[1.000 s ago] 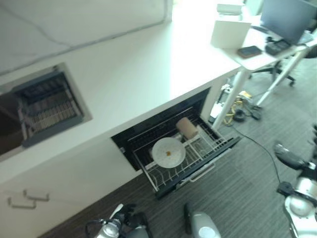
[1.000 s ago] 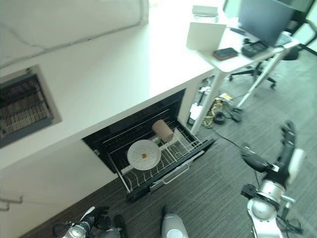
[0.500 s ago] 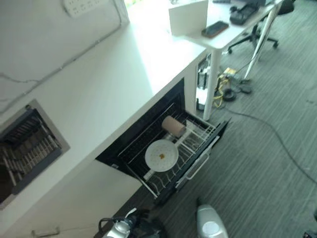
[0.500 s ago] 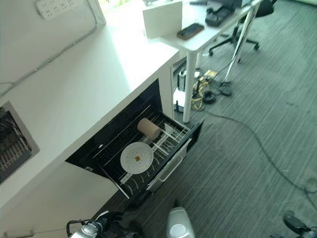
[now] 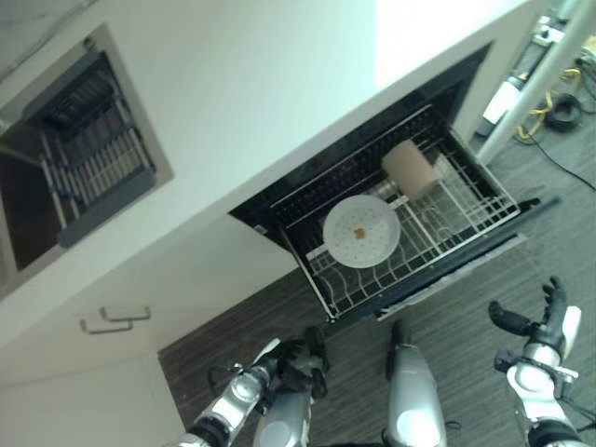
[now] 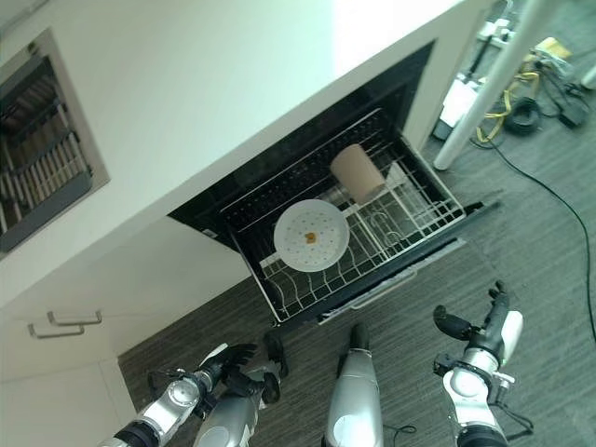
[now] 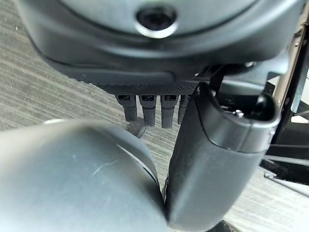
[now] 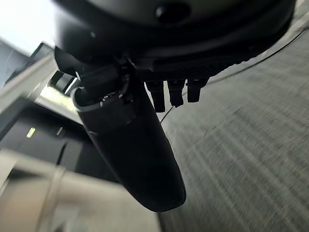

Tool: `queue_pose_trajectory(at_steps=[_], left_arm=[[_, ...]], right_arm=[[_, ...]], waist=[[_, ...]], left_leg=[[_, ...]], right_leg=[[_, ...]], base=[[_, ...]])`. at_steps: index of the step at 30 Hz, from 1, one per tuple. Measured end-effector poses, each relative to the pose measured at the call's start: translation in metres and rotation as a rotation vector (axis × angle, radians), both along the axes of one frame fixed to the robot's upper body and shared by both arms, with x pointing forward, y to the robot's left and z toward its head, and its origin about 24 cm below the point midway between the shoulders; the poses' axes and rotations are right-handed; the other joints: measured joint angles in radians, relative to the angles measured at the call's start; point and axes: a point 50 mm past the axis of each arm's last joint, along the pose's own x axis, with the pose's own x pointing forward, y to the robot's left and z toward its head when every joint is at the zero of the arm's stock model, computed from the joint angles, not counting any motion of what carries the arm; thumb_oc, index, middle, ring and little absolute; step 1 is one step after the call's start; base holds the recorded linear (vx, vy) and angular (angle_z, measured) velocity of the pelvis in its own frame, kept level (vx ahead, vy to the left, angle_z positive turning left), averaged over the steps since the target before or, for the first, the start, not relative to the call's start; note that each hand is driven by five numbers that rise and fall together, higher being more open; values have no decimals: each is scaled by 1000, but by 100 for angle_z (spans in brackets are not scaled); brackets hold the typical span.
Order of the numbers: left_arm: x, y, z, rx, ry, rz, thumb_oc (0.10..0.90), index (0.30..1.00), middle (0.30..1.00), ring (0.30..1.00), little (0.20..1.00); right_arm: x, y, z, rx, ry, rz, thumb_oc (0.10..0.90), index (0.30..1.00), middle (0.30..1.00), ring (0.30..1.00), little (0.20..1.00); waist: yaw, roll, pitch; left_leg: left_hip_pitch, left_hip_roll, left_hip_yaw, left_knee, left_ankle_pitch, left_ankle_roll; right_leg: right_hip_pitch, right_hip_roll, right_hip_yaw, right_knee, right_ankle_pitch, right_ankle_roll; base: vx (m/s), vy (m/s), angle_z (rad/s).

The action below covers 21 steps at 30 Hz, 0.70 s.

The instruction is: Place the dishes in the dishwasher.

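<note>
The dishwasher drawer stands pulled out under the white counter. In its wire rack a white plate with a small orange spot leans upright. A tan cup lies on its side behind it. My left hand hangs low over the grey carpet, in front of the drawer's left end, open and empty, seen close in the left wrist view. My right hand hovers off the drawer's right end, fingers straight, holding nothing, as its wrist view also shows.
A sink with a dark rack is set in the counter at the far left. Cabinet doors with metal handles stand left of the drawer. A white table leg and cables lie at the right on the carpet.
The camera has swung down and closer, so the whole scene has shifted. Both hands now show at the bottom. Plate and cup sit in the rack as before.
</note>
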Motion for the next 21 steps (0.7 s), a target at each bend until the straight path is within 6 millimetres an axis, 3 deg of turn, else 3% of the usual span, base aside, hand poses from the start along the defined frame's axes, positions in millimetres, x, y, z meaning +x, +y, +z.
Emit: queue_pose_trajectory(at_steps=[4, 8, 10, 11, 12, 15, 21], left_arm=[[2, -6, 4, 6, -33, -26, 800, 900, 900, 900, 900], [10, -8, 13, 31, -105, -49, 800, 900, 900, 900, 900], [15, -10, 18, 43, -151, -55, 800, 900, 900, 900, 900], [18, -12, 24, 43, -193, -82, 800, 900, 900, 900, 900], [19, -16, 29, 45, -228, -98, 800, 900, 900, 900, 900], [20, -21, 36, 37, -290, -116, 800, 900, 900, 900, 900], [25, -26, 48, 41, -357, -150, 800, 900, 900, 900, 900]], right_arm=[[24, 18, 11, -56, -17, 100, 800, 900, 900, 900, 900], [35, 18, 23, -85, -57, 91, 800, 900, 900, 900, 900], [48, 20, 37, -97, -103, 105, 800, 900, 900, 900, 900], [55, 19, 47, -114, -129, 100, 800, 900, 900, 900, 900], [63, 17, 60, -131, -156, 102, 800, 900, 900, 900, 900], [71, 17, 84, -188, -225, 123, 800, 900, 900, 900, 900], [89, 14, 118, -252, -278, 118, 800, 900, 900, 900, 900]], waist=[[27, 1, 0], [44, -1, 1], [61, -1, 0], [83, 1, 0], [108, 0, 0], [152, -2, 1], [187, -9, 6]], left_leg=[[-30, -29, -23, 34, -6, 9], [-123, -27, -41, 86, -5, 7], [-188, -23, -55, 137, -21, 4], [-231, -15, -64, 174, -23, -1], [-266, -14, -86, 189, -29, -14], [-330, -13, -131, 235, -25, -15], [-386, -13, -172, 266, -29, -22]], right_leg=[[-31, -38, -7, 65, -36, 7], [-113, -43, -14, 119, -52, -8], [-173, -49, -20, 182, -79, -17], [-213, -46, -21, 219, -89, -31], [-243, -42, -28, 239, -103, -23], [-288, -37, -50, 283, -119, -45], [-318, -38, -85, 312, -128, -66]], base=[[8, 17, 24], [9, -4, 16], [65, 16, 20], [43, 32, 10], [138, 13, 19], [34, -6, 20], [12, -9, 15]])
